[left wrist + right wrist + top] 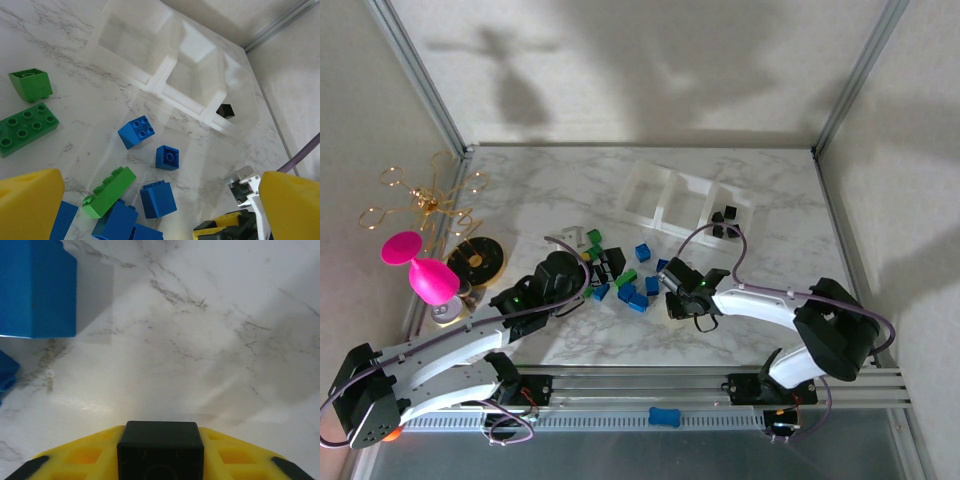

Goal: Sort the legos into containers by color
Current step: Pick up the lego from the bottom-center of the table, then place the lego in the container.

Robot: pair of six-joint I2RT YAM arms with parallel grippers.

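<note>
Green and blue legos (pixel 620 278) lie in a loose pile mid-table, in front of the three joined white containers (pixel 661 214). About four black legos (pixel 724 222) sit in the right-hand bin. My left gripper (pixel 586 264) hovers open over the pile. Between its yellow pads (pixel 30 202) I see green legos (pixel 109 191) and blue ones (pixel 157 199); the containers (pixel 159 86) lie beyond, with a black lego (pixel 226 111) in the right bin. My right gripper (pixel 672 276) is low at the pile's right edge. It (pixel 161 462) is shut on a black lego (pixel 161 447), with a blue lego (pixel 37 287) ahead on the left.
A pink goblet (pixel 420 270), a gold wire stand (pixel 425 200) and a black-and-gold disc (pixel 475 260) crowd the left edge. A blue oblong piece (pixel 663 416) rests on the front rail. Enclosure walls close the back and sides. Bare marble lies right of the pile.
</note>
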